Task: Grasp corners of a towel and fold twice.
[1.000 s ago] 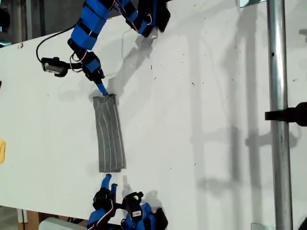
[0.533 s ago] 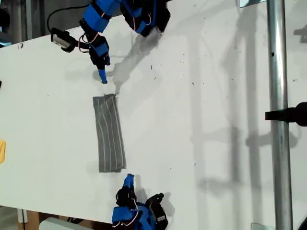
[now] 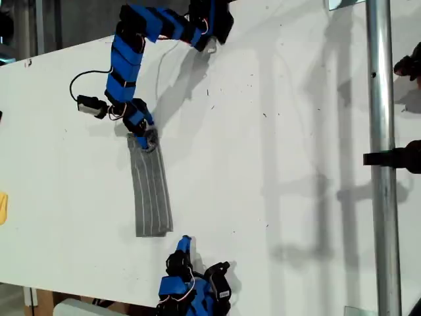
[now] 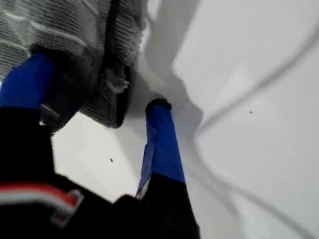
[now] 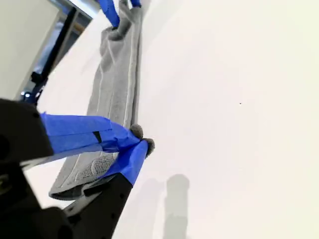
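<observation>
Towel [image 3: 150, 184] folded into a narrow strip on the white worktop [image 3: 276, 164], an end effector at each end.

You'll see my first end effector [image 4: 102, 107] at the strip's far end, its fingers apart astride a bunched corner [image 4: 112, 74]. My second end effector [image 5: 141, 143] sits just off the near end with its tips pressed together, holding nothing. Yellow object [image 3: 3, 207] at the exterior view's left edge.

A robotics lab: a bare white table [image 3: 276, 164], a metal camera pole [image 3: 381, 131] at three o'clock.
</observation>
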